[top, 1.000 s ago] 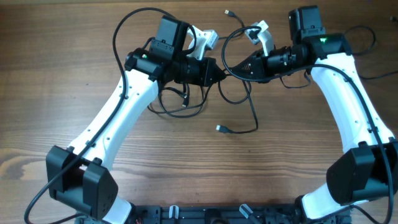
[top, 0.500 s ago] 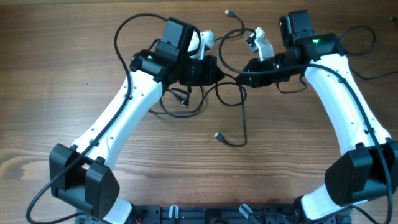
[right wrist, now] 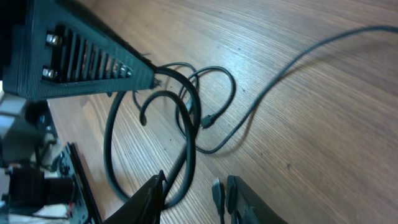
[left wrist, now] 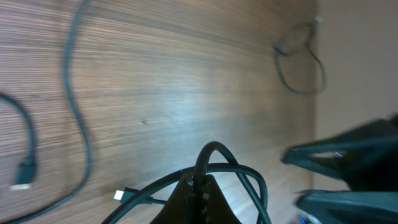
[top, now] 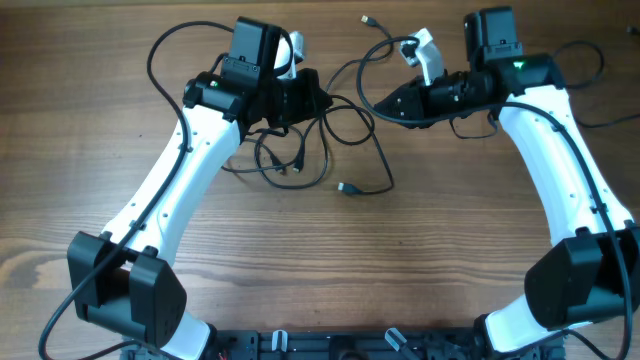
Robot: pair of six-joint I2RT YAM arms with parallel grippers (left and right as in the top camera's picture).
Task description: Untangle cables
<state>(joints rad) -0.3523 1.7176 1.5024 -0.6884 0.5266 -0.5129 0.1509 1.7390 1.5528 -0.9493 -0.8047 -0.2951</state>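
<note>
The cables [top: 300,165] lie as a black tangle of loops on the wooden table between my two arms, with one loose plug [top: 345,187] on the near side. My left gripper [top: 318,100] is shut on a loop of the cables [left wrist: 214,152], and a silver-tipped plug [left wrist: 121,195] lies beside its fingers. My right gripper [top: 378,108] faces it from the right. In the right wrist view this gripper [right wrist: 196,196] is open. A small plug [right wrist: 217,190] hangs by its right finger, and a cable loop [right wrist: 186,124] runs past its left finger.
A separate cable end with a plug [top: 366,19] lies at the table's far edge. Thicker arm wires loop behind the left arm [top: 165,50] and the right arm [top: 590,55]. A black rail [top: 330,345] runs along the near edge.
My left gripper has pulled left and forward with its cable loop, dragging the loose plug farther from me. My right gripper opened, let go of the cable and stayed nearly in place.
</note>
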